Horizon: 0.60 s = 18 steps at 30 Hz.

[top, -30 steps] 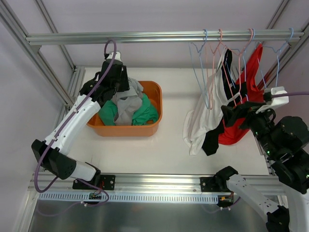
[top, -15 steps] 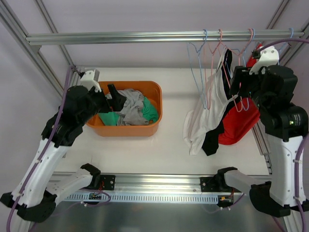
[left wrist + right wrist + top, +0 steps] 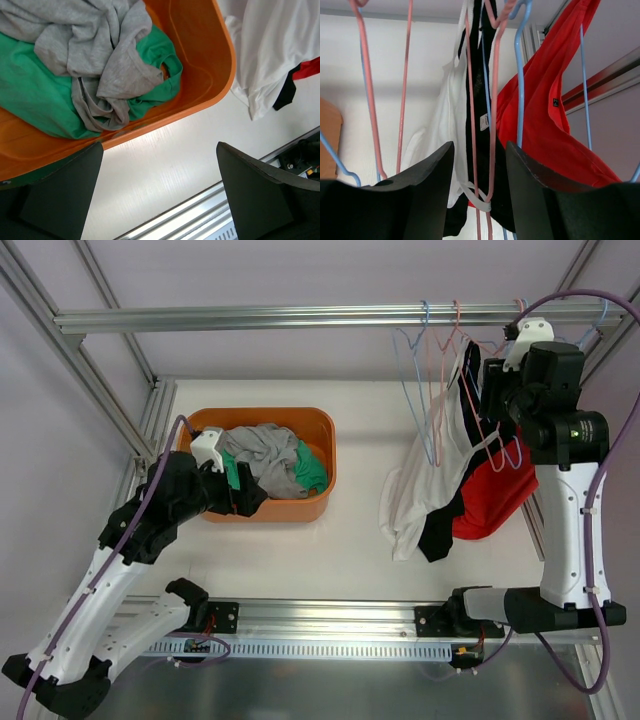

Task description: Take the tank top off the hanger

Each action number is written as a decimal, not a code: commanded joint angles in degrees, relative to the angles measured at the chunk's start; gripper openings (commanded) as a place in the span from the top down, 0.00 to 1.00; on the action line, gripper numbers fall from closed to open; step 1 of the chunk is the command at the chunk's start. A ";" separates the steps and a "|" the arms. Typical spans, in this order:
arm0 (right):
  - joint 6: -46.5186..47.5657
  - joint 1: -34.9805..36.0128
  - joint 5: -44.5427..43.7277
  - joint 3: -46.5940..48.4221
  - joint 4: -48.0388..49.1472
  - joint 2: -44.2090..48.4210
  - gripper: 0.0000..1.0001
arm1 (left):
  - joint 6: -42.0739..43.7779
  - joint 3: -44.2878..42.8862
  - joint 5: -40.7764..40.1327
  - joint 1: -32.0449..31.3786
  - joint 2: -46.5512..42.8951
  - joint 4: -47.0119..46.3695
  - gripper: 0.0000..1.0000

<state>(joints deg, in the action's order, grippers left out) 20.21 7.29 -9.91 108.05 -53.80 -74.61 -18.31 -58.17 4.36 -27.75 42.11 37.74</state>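
White table (image 3: 350, 540), aluminium rail (image 3: 300, 317); left tool (image 3: 159, 147) spread, right tool (image 3: 480, 145) closing (pink hanger (image 3: 494, 100) between).

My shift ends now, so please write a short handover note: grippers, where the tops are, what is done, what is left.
Left gripper: open, empty, over the rim of the orange bin of grey and green clothes.
Right gripper: closing, raised among the hangers under the rail, clamping nothing.
White and black tank top and red top hang on hangers.
Done: no hanging top freed. Left: pull a tank top off its hanger.
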 commanded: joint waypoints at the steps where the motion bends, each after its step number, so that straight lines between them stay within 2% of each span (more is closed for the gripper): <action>1: 1.15 -1.92 0.68 2.34 2.12 -0.53 0.51 | 1.61 1.04 2.14 -0.11 1.31 0.23 0.01; 8: 0.36 -4.39 2.61 1.37 3.53 -2.82 0.61 | 1.96 2.18 1.27 -0.11 -0.36 0.14 0.01; 12: -1.48 -5.70 9.19 1.29 4.49 -3.61 0.66 | 2.13 2.62 1.09 -0.11 -0.54 0.15 0.01; 15: -2.97 -6.41 14.55 0.59 5.55 -4.14 0.82 | 2.13 2.89 1.18 -0.11 -0.71 0.14 0.01; 16: -3.59 -6.41 15.27 0.24 6.33 -4.14 0.98 | 2.13 2.98 1.26 -0.11 -0.88 0.14 0.01; 18: -5.08 -6.41 18.24 -1.60 8.52 -3.27 1.00 | 2.13 3.06 0.91 -0.11 -1.15 0.14 0.01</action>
<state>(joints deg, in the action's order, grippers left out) 17.76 1.30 1.23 107.70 -50.54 -78.91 -17.04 -55.72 4.71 -27.75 41.60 38.48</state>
